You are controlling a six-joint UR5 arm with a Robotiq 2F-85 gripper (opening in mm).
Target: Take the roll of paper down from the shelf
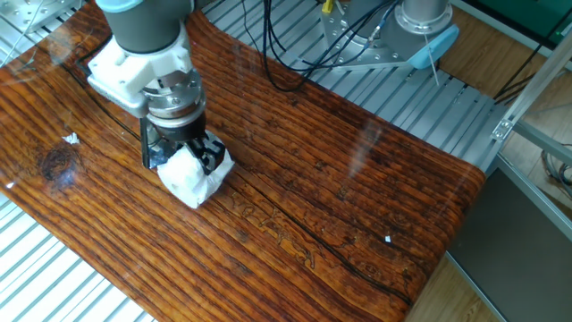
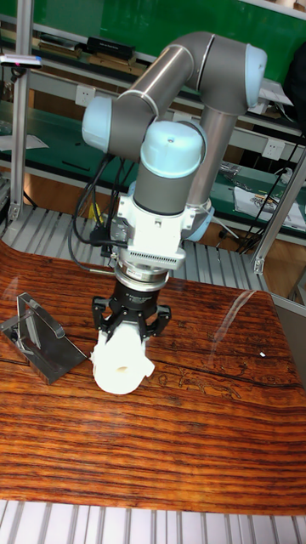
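Roll of paper (image 2: 121, 359) in end effector (image 2: 129, 333), mid-table (image 2: 195, 425)

We are looking at the arm (image 2: 183, 110) bending down over the wooden table (image 2: 195, 425), and its gripper (image 2: 129, 333) is clamping the roll of paper (image 2: 121, 361) from above, black fingers (image 2: 158, 320) pressing either side. The roll's hollow core is facing us, its bottom edge sitting at the tabletop. Just to the left, the shelf (image 2: 38, 340) is standing close by, its shiny metal bracket tilted.
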